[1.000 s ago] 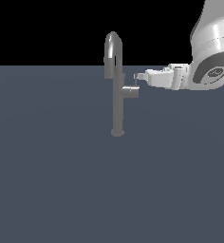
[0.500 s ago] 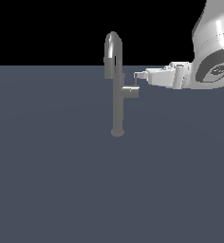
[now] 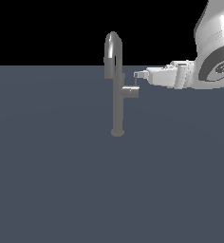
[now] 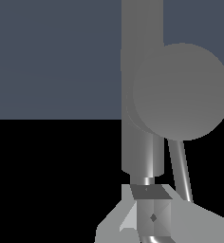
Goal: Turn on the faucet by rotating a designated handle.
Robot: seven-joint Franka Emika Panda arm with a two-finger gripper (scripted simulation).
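Floor: flat slate-grey plane carrying the scene; far edge met by a black backdrop in the exterior view.
Faucet: upright on a round base near the middle of the floor, slightly toward the far edge; straight grey column, arched gooseneck spout at the top curling down toward the exterior view's left. In the wrist view, seen as a broad grey column running through the frame.
Handle: short horizontal stub branching from the column toward the exterior view's right, about midway up; thin lever rod rising from its tip. In the wrist view, shown end-on as a large grey disc, with the thin rod slanting from its rim toward the gripper.
Gripper: held horizontally at the exterior view's right of the column, fingertips pointing at the faucet, level with the top of the lever rod and just above the stub. Tip touching or just beside the rod; cannot tell which. Jaw state: cannot tell, open or closed, from either view.
Arm: white, entering from the upper right corner of the exterior view.
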